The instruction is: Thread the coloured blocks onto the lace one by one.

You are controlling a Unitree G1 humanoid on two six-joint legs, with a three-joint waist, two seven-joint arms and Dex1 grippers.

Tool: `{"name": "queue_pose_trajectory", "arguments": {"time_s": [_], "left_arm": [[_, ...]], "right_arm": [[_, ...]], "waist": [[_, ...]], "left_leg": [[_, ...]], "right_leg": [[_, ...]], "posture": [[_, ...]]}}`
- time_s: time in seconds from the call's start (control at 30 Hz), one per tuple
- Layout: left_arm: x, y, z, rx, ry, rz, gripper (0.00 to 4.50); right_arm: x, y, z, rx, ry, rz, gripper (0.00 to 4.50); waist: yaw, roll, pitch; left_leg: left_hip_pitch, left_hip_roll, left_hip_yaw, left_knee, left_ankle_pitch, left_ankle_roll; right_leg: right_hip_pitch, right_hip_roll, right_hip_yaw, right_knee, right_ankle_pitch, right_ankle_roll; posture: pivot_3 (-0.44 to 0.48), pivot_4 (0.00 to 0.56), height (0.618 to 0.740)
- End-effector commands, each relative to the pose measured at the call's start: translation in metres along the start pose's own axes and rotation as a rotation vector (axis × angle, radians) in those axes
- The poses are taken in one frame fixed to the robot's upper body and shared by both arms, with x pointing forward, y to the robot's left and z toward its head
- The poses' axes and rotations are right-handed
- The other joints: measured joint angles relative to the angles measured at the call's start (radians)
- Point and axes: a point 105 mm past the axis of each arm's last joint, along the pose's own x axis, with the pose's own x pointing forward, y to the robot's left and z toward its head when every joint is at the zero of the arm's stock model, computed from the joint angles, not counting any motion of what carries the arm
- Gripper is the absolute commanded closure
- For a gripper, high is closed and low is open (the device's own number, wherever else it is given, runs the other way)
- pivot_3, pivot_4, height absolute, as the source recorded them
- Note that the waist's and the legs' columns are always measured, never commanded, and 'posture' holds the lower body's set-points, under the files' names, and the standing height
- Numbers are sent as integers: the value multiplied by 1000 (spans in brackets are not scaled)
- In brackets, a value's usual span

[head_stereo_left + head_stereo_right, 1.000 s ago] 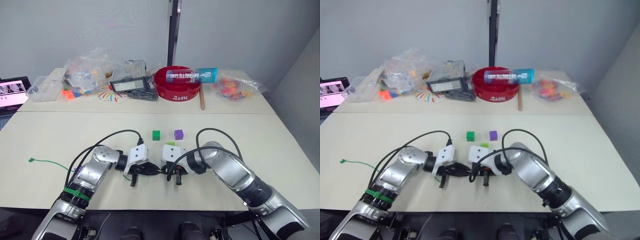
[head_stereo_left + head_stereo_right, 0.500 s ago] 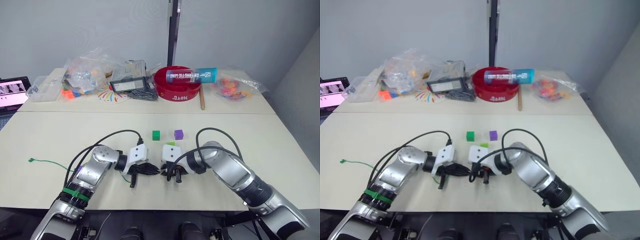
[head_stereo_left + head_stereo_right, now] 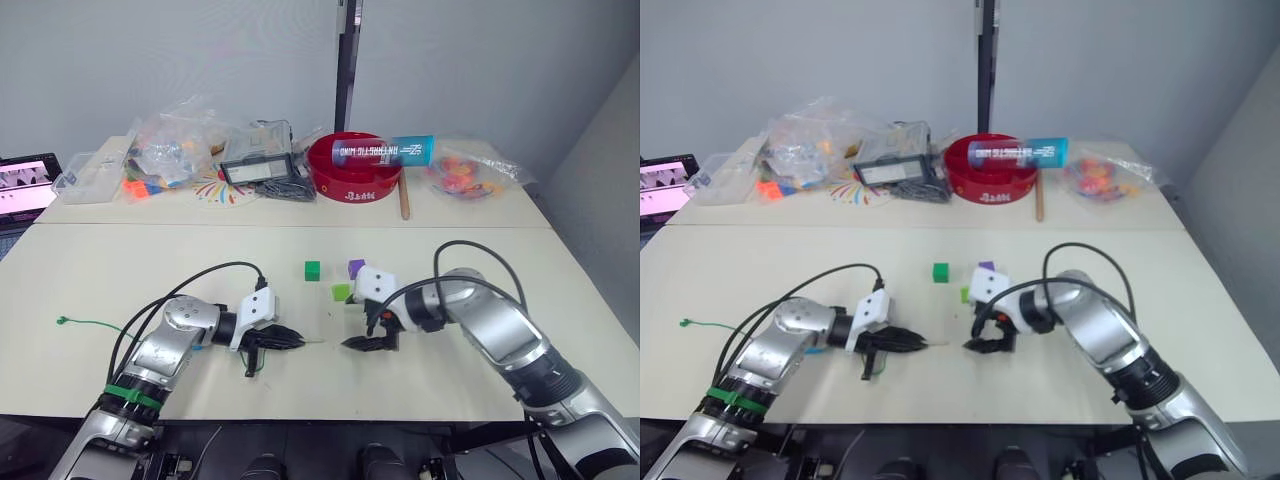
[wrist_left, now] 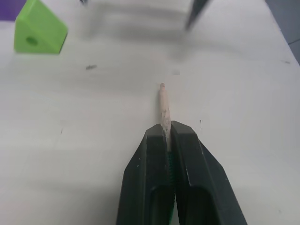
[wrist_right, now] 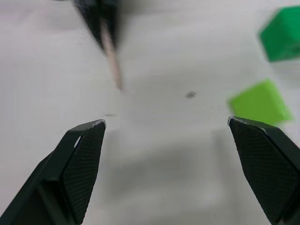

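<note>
The two grippers have drawn apart; left gripper (image 3: 292,341) jaws clamp the lace (image 4: 163,105) tip, right gripper (image 3: 362,343) jaws spread wide above the worktop (image 3: 450,380).

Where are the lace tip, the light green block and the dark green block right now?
lace tip (image 4: 163,101), left wrist view, middle of the pale stiff tip.
light green block (image 4: 39,33), left wrist view, face with the hole.
dark green block (image 3: 313,269), left eye view, top face.
</note>
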Motion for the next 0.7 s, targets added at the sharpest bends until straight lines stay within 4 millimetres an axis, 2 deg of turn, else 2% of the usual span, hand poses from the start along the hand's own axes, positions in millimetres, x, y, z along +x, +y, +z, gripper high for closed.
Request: {"name": "queue_pose_trajectory", "arguments": {"time_s": [0.03,0.23,0.47,0.7], "left_arm": [[-10,3,14,30,-45,41,4500],[-13,3,16,30,-44,60,4500],[-11,2,19,34,-54,64,4500],[-9,-2,19,30,-57,73,4500]], "right_arm": [[-12,-24,12,-57,-46,-78,9],[-17,-61,14,-121,-15,-133,9],[-2,-98,16,-194,61,-110,9],[9,-110,2,-203,163,-77,9]], "waist": [[1,0,0],[0,0,0],[-8,0,0],[-19,0,0]], "left_leg": [[0,0,0,0,0,0],[0,0,0,0,0,0],[1,0,1,0,0,0],[0,-1,0,-2,0,0]], "right_leg": [[0,0,0,0,0,0],[0,0,0,0,0,0],[0,0,0,1,0,0],[-1,-1,0,1,0,0]], "posture": [[0,150,731],[0,150,731],[0,150,731],[0,150,731]]}}
